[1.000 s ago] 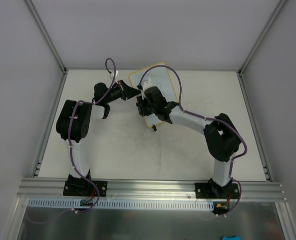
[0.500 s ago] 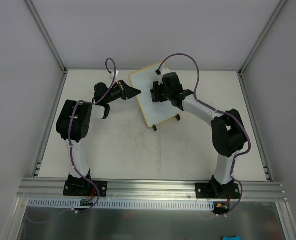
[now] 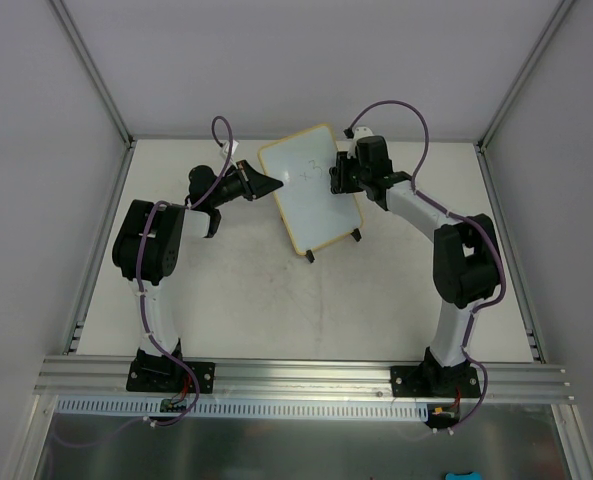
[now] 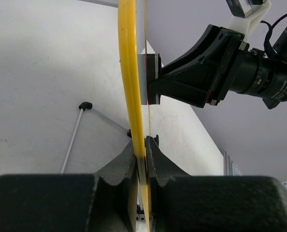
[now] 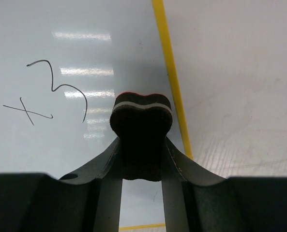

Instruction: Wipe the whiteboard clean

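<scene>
1. Now, we see the whiteboard (image 3: 311, 205) standing tilted at the far middle of the table (image 3: 226, 300), btwn the two arms. Its two black feet (image 3: 309, 258) rest on the tabletop.
2. L gripper (image 3: 269, 184) sits at the board's left edge. In the left wrist view its jaws are pinched narrow on the yellow frame (image 4: 128, 72), which runs up btwn the fingers (image 4: 121, 166).
3. R gripper (image 3: 334, 178) is at the board's right side, jaws clamped on a black eraser (image 5: 141, 118).
4. In the right wrist view the eraser sits over the white face, just beside the frame's right strip. We see a white and a red layer at its far end.
5. Pen marks (image 5: 51, 92), approx. an "x" and a "3", lie on the board left of the eraser, apart from it.
6. In the left wrist view the eraser's end touches the board face, above the L gripper's grip point.
</scene>
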Robot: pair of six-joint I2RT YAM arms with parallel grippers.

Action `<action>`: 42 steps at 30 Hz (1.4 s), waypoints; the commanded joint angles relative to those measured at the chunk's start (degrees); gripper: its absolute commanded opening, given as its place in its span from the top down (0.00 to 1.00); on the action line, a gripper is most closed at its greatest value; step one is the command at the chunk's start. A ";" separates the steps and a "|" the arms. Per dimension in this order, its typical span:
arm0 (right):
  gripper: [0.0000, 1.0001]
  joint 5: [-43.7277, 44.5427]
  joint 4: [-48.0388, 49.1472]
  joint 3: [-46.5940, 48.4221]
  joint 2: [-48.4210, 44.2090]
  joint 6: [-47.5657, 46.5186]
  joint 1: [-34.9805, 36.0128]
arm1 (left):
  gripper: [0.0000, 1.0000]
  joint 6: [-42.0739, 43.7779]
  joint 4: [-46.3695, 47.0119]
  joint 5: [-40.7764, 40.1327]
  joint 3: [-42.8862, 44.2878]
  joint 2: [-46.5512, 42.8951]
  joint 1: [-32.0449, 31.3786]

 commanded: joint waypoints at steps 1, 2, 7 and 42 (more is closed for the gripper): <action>1.00 4.65 -1.29 -0.26 3.29 -1.86 -1.82 | 1.00 4.63 2.81 4.68 0.17 -2.95 -0.86; 1.00 4.82 -1.29 -0.08 3.21 -2.04 -1.56 | 1.00 4.63 2.81 4.68 0.26 -2.95 -0.86; 1.00 6.76 -2.78 3.68 2.94 -4.06 1.34 | 1.00 4.72 2.72 4.77 0.35 -2.95 -0.86; 1.00 8.95 -10.52 17.67 10.59 -5.02 23.84 | 1.00 4.54 2.46 4.77 0.26 -4.36 -0.77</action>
